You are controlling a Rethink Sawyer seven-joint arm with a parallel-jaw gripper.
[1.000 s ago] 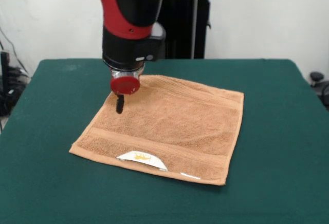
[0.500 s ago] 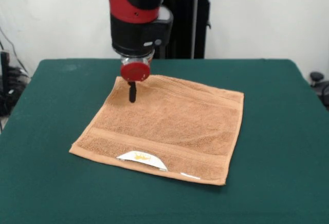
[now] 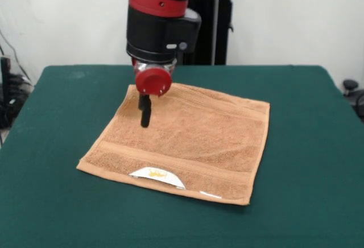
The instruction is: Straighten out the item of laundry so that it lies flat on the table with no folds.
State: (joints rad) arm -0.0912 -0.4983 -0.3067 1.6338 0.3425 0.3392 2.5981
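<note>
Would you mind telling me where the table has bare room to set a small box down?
Bare green table borders the towel on every side, widest toward the near edge and the picture's right. The crowded spot is over the towel's far-left corner, where the gripper hangs.

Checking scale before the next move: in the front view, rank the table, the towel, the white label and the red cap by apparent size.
1. table
2. towel
3. white label and red cap: they look alike; the cap stands higher, so unranked.
</note>
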